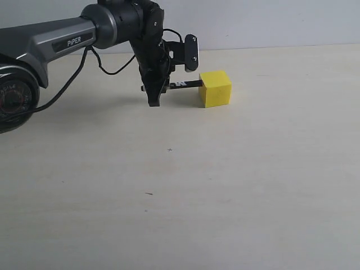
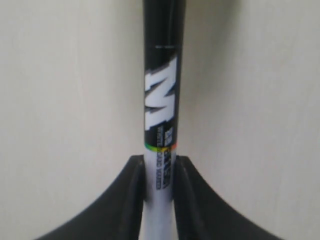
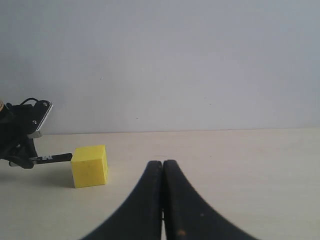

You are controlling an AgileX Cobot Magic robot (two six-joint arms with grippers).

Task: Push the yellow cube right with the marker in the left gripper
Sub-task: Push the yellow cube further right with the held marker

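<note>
The yellow cube [image 1: 215, 88] rests on the pale table toward the back, also seen in the right wrist view [image 3: 89, 166]. My left gripper [image 1: 154, 97] is shut on the marker [image 1: 184, 84], which lies level and points right, its black tip touching the cube's left face. In the left wrist view the marker [image 2: 161, 115] runs out from between the black fingers [image 2: 131, 190], white barrel in the grip and black labelled part beyond; the cube is hidden there. My right gripper [image 3: 163, 164] is shut and empty, well off to the cube's side.
A pale wall rises behind the table's back edge [image 1: 281, 47]. The left arm marked PiPER [image 1: 62, 42] reaches in from the left with black cables [image 1: 107, 67] hanging below it.
</note>
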